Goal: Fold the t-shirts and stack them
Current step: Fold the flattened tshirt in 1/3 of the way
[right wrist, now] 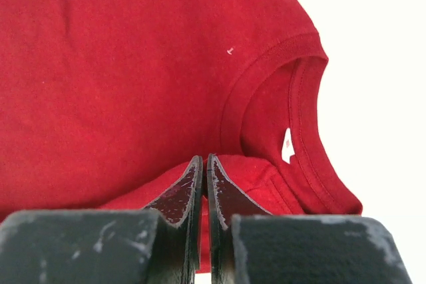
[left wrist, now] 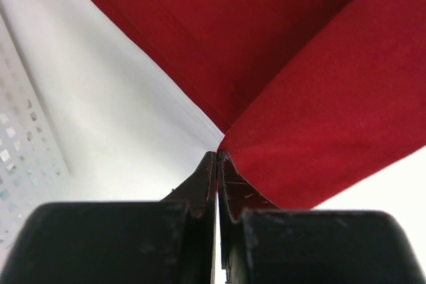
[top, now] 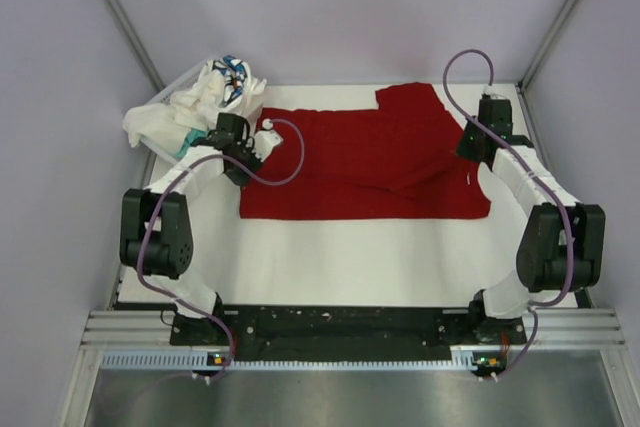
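We're looking down on the red t-shirt (top: 370, 172), spread across the middle of the white surface (top: 340, 257). It lies mostly flat, with one sleeve (top: 410, 102) poking out toward the far side.

Over at its left edge is the left gripper (left wrist: 217, 157), its fingers pressed together and pinching a fold of red cloth right at the tips. From the wrist view, the fabric fans away from that pinch in two sheets.

On the other side, the right gripper (right wrist: 204, 161) is clamped on the same shirt just beside the collar (right wrist: 303, 111), with red cloth bunched up around its closed tips.

In the far left corner we see the white t-shirts (top: 205, 102), some with teal and blue patterning, heaped in a crumpled pile on the perforated tray (left wrist: 23, 151), just beside the red one.
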`<state>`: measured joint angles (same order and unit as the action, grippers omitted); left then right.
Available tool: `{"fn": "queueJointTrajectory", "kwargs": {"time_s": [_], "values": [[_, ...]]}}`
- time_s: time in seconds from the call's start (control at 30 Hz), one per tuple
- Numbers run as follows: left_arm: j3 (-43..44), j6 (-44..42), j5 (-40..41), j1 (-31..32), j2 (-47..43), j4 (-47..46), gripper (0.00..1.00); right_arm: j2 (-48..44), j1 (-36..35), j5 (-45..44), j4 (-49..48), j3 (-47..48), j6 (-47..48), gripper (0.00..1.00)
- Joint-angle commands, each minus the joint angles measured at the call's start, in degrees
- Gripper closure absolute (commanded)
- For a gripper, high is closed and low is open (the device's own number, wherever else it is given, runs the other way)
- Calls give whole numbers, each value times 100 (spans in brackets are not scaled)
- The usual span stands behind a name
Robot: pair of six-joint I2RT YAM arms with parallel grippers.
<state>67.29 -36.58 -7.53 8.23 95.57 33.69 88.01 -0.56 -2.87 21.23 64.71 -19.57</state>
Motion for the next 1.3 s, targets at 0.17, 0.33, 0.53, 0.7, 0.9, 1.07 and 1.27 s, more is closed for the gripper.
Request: {"fn": "queueJointTrajectory", "kwargs": {"time_s": [0.17,0.33,0.53,0.7,0.9,1.07,1.27], "values": [[408,-25,226,-23,401,-223,100,164,328,-118,-181,428,6,100],[549,10,331,-23,612,-231,100,427,328,426,-619,192,-283,100],[768,185,647,-23,884,-267,84,1120,328,349,-682,700,-574,100],[1339,494,973,-23,1034,-144,59,1991,337,158,9,1657,-688,63],[647,-426,-430,56,-282,180,51,431,337,-1319,733,784,-1074,31],[-469,-1860,-1207,152,-969,648,40,-872,337,-1033,742,-615,-1110,19],[-919,-2151,-768,214,-742,376,35,-935,424,-952,435,-1478,-1435,32]]}}
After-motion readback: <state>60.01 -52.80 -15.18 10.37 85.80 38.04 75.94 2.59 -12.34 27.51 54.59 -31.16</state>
